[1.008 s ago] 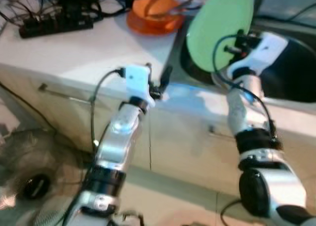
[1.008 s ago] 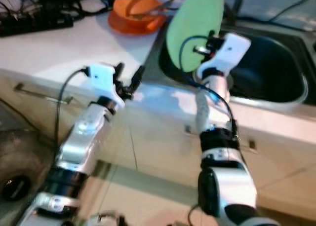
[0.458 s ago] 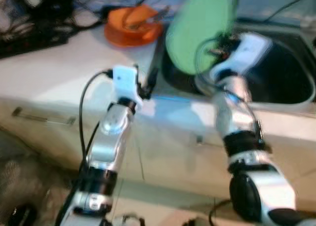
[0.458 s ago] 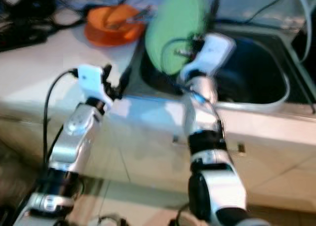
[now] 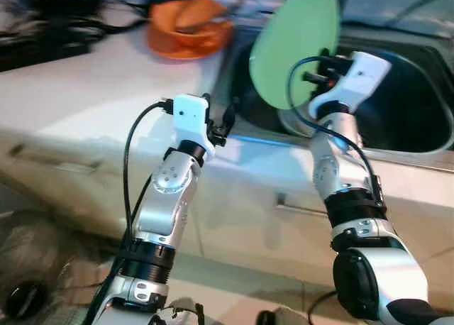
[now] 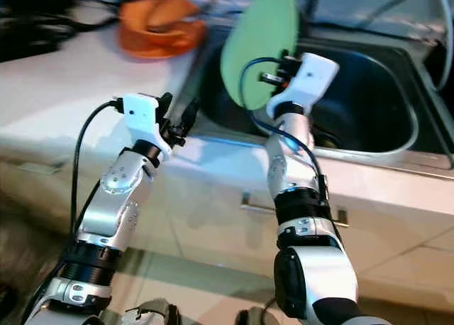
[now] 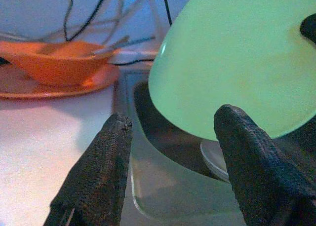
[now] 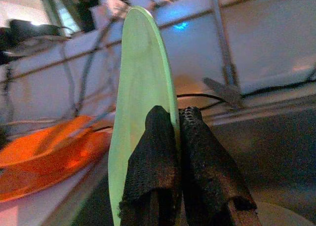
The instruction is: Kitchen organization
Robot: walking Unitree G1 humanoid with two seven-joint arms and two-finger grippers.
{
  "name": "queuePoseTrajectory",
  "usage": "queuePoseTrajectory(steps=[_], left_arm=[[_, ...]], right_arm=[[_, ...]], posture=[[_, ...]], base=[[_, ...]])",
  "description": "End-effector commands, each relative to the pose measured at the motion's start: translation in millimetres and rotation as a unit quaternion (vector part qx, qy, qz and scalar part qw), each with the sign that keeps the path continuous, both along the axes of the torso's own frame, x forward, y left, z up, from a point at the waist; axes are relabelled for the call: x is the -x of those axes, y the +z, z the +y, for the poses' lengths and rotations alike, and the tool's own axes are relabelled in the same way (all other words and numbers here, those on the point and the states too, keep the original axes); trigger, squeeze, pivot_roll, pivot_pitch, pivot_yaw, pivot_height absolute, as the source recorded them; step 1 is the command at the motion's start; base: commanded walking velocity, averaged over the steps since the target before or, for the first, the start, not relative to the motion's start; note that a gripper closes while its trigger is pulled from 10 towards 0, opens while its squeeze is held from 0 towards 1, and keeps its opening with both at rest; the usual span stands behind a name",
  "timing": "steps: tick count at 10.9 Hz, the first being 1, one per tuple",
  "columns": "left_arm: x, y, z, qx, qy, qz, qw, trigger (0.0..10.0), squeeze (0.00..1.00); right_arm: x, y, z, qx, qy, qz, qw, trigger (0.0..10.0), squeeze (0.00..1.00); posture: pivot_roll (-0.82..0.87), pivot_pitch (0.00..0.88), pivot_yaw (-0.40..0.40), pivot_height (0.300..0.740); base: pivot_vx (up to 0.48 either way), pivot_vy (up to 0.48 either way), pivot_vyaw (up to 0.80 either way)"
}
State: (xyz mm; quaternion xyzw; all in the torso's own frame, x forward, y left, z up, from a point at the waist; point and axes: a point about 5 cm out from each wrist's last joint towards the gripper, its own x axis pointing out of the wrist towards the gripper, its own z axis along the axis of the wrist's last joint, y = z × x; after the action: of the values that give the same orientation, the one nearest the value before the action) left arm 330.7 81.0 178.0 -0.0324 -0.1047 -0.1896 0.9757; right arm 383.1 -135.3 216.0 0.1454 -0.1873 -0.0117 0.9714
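1. Orange bowl [image 5: 190,28] sits on its orange plate at the back of the white counter [image 5: 85,91]; its shift in frame since a second ago matches head-camera motion, not object motion.
2. Left gripper [image 5: 225,120] hovers over the counter edge beside the sink [image 6: 369,105], fingers spread wide, empty, as before.
3. Green plate [image 5: 294,45] remains upright over the sink's left side, rim pinched between the closed fingers of the right gripper [image 8: 178,137].
4. A pale dish [image 7: 217,159] lies in the basin below.
5. Judgement: carry phase; the plate has not yet been set down.
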Motion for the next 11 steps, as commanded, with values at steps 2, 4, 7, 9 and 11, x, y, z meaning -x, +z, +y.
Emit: queuePoseTrajectory(steps=[2,4,7,9,11], left_arm=[[1.3,0.3,-0.5,0.000,-0.005,0.002,1.000,10.0,0.00],[1.6,-0.3,-0.3,-0.004,-0.006,0.004,1.000,10.0,0.00],[3.2,-2.6,-0.4,-0.012,-0.008,0.007,1.000,10.0,0.00],[4.7,-3.6,-0.6,-0.018,-0.010,0.008,1.000,10.0,0.00],[6.1,-4.4,-1.6,-0.019,-0.013,0.011,1.000,10.0,0.00]], right_arm=[[-2.4,11.5,-7.1,0.019,-0.023,-0.010,1.000,10.0,0.00],[-5.0,7.6,-5.9,0.041,-0.029,0.007,0.999,10.0,0.00],[-9.8,4.8,-4.4,0.095,-0.042,0.027,0.994,10.0,0.00],[-18.5,-1.7,-7.1,0.119,-0.053,0.071,0.989,10.0,0.00],[-26.3,-5.6,-10.4,0.117,-0.063,0.122,0.984,10.0,0.00]], posture=[[0.12,0.090,0.007,0.740],[0.13,0.089,0.005,0.740],[0.14,0.084,0.005,0.740],[0.14,0.077,0.002,0.740],[0.16,0.070,0.000,0.740]], base=[[0.000,0.000,0.00],[0.000,0.000,0.00],[0.000,0.000,0.00],[0.000,0.000,0.00],[0.000,0.000,0.00]])
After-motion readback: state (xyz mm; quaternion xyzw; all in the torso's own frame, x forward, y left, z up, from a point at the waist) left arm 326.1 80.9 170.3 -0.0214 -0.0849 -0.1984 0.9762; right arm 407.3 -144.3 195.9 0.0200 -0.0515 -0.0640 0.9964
